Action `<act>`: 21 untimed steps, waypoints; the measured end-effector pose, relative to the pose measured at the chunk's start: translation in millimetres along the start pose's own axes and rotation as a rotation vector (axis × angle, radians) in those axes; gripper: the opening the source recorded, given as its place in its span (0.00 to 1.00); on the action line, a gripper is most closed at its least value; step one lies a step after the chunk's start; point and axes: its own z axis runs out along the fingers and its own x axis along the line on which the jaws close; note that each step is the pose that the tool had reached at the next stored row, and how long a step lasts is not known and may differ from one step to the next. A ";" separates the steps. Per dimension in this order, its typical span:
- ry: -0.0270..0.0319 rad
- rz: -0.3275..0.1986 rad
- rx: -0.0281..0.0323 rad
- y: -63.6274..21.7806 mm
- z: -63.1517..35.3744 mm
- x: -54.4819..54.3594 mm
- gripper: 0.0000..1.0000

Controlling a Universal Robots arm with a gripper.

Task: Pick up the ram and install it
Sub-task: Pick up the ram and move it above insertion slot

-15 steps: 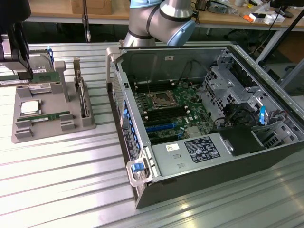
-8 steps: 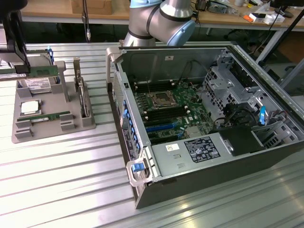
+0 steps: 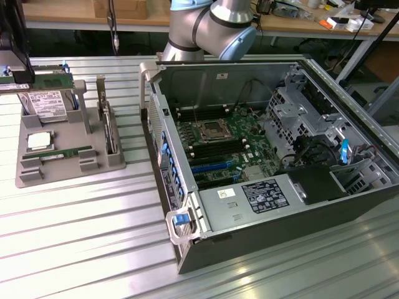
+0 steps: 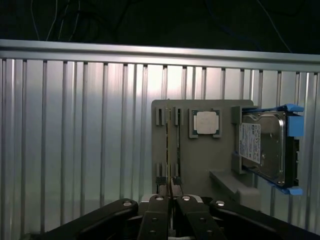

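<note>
One gripper (image 3: 15, 70): jaws drawn almost together and clamped on the ram. In the exterior view it is a black mass at the far left, with its upper part cut by the frame and its near tip in front of the board.
Fingers (image 4: 155, 220): two dark links meet at a narrow gap in the wrist view, with a thin edge pinched between them. Their lower ends are cut off.
Ram (image 3: 50, 82): a green stick held level in the air above the holder. The exterior view's left edge cuts off one end. The chips show as dark patches and the pale label cannot be read. From the wrist it is edge-on, a thin line running out from the fingertips (hard to separate from the slot beneath it).
Holder (image 3: 115, 163): a grey tray on the table, apart from the case, toward the exterior view's left.
Second stick (image 3: 65, 152): a green strip on edge in a holder slot, just beside the CPU. Whether it is another ram cannot be told.
CPU (image 3: 38, 140): a square silver chip in its recess, between that slot and the drive.
Drive (image 3: 47, 104): silver, in blue rails, on the holder.
Card (image 3: 109, 128): a thin board standing upright at the holder's side nearest the case, of unclear kind.
Case (image 3: 280, 233): open and lying on its side, with the motherboard (image 3: 218, 134) exposed. Its slots are too dark to read.
Arm (image 3: 212, 25): a grey-blue joint, cut by the top edge.
Table (image 3: 93, 237): ribbed metal.
</note>
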 end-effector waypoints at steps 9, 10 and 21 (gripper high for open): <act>0.0000 0.000 -0.0001 1.0 -22.2 -0.8 0.12; 0.0000 0.000 0.0000 1.1 -24.8 -0.9 0.12; 0.0000 0.000 0.0000 2.4 -53.7 -1.9 0.12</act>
